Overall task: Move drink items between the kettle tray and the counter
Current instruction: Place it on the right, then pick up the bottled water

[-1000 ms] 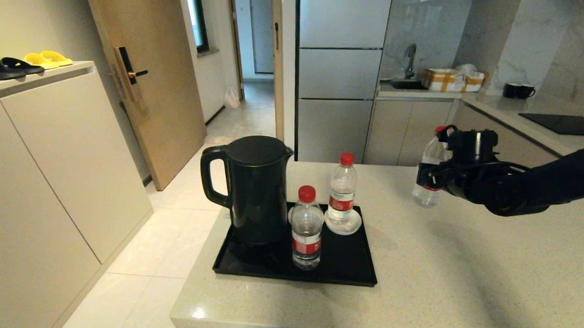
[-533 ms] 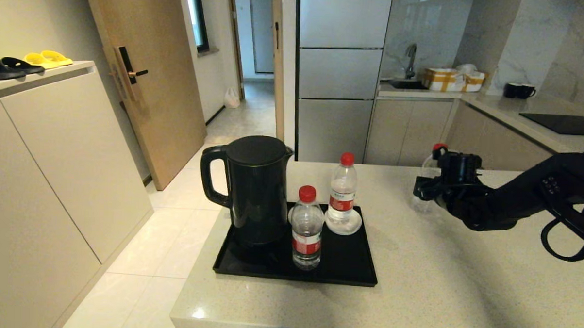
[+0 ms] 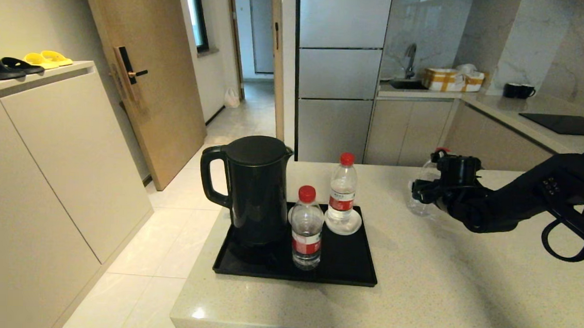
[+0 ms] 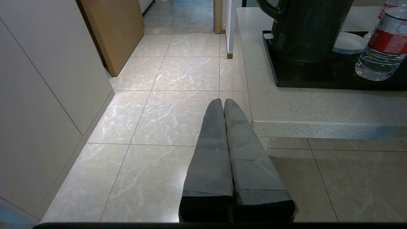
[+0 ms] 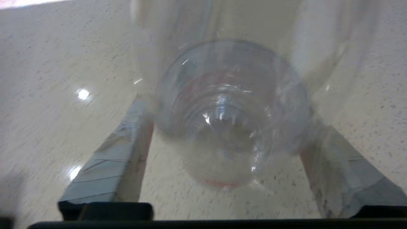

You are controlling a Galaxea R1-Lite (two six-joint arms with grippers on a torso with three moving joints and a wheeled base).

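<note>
Off the bench's [image 3: 443, 286] left edge, the left pincer [image 4: 223, 103] hangs clenched over the floor. Two bottles stand on the kettle tray [image 3: 351, 270]. Farther right, the right pincer [image 3: 420, 190] grasps the third bottle [image 3: 419, 205], tilted, above the bench.

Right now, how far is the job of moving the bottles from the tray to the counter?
Nothing is finished yet. The right gripper holds one bottle at the counter, to the right of the kettle tray. Two bottles stand on the tray beside the kettle, one of them on a saucer. The left gripper is parked over the floor, shut.
</note>
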